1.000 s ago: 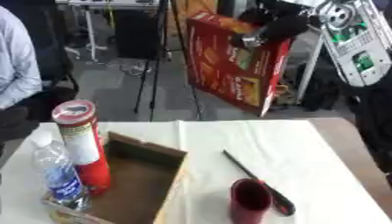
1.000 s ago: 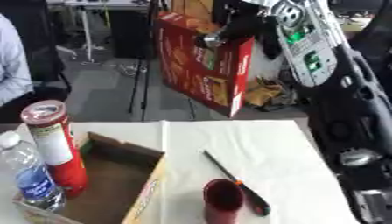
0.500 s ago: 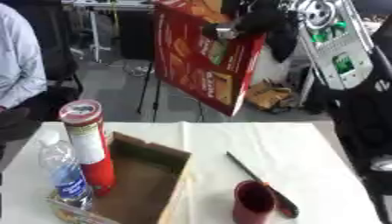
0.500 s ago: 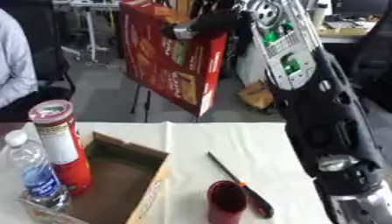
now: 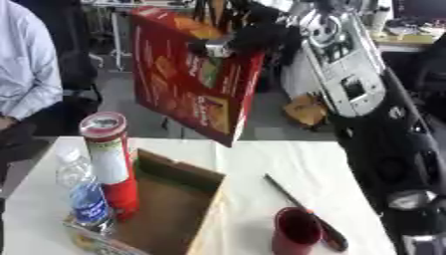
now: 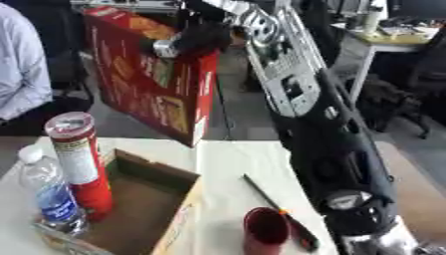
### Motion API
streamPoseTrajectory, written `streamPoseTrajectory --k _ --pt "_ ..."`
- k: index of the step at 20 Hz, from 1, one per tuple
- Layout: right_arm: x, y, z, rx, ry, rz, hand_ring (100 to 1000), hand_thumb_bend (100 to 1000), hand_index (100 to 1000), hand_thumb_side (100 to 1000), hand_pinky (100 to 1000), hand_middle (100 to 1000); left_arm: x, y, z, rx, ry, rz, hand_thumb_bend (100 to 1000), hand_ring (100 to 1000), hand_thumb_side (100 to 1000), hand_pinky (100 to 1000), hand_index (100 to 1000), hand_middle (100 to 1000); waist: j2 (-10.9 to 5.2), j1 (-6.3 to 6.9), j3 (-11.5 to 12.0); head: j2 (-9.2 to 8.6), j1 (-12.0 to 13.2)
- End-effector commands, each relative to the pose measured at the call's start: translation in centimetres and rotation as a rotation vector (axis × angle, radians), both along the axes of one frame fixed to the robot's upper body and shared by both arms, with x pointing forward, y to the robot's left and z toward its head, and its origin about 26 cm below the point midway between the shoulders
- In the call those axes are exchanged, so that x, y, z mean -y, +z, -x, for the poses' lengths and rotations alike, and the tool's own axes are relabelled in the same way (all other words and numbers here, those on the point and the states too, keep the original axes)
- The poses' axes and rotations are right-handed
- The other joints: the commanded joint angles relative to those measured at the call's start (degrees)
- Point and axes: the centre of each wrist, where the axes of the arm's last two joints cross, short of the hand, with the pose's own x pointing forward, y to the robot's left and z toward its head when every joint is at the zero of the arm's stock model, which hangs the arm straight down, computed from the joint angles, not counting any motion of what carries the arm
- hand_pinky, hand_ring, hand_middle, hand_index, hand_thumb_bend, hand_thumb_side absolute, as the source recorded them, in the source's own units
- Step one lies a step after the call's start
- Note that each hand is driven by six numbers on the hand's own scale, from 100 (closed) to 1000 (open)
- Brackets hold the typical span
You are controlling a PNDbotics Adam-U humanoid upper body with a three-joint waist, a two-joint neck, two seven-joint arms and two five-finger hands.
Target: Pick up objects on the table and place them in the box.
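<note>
Carrying step: right hand [image 5: 248, 41] fingers grasping red carton [image 5: 187, 84] high above box [image 5: 178, 199] (tube, bottle already inside); next, lower in.

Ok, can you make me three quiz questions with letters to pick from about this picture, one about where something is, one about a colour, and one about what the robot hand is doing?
1. Where is the tall red can?
A. standing in the cardboard box
B. lying on the table
C. in the robot's hand

2. What colour is the cup on the table?
A. blue
B. dark red
C. yellow

3. What is the right hand doing?
A. resting flat on the table
B. holding the big red carton up in the air
C. pushing the cup

Answers:
1 A, the can stands upright inside the box next to the water bottle.
2 B, the cup by the screwdriver is dark red.
3 B, the fingers curl over the carton's top edge, and it hangs tilted above the table.
</note>
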Motion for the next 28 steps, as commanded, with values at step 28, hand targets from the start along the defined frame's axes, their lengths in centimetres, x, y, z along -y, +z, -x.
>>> streamPoseTrajectory --k 28 --pt "-2.0 -1.9 1.1 0.059 0.056 -0.138 274 572 459 618 218 324 0.5 0.8 0.1 0.026 -0.033 -0.006 100 740 987 906 732 779 -0.53 1.17 0.28 0.06 -0.50"
